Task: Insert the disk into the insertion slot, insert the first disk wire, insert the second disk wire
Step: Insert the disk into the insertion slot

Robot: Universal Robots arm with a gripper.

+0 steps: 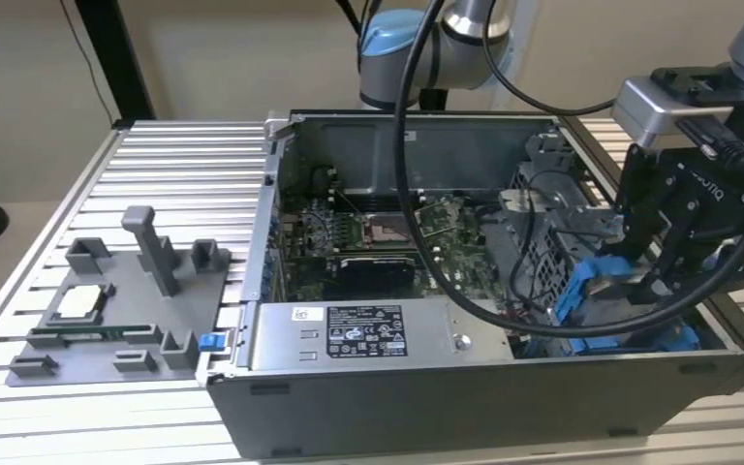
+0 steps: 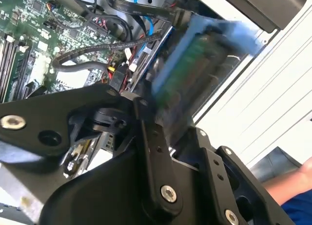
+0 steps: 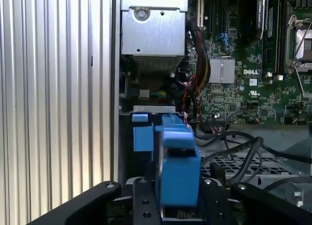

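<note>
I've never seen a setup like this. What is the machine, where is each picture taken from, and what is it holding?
It is one robot arm working over an open computer case on a metal table. The exterior view comes from a camera off the arm; both wrist views come from cameras riding near the wrist, looking past the end effector. A grey tray of parts sits at the exterior view's left. The end effector is letting go of the disk, a drive in a blue frame, close to the blue-railed slot inside the case.
</note>
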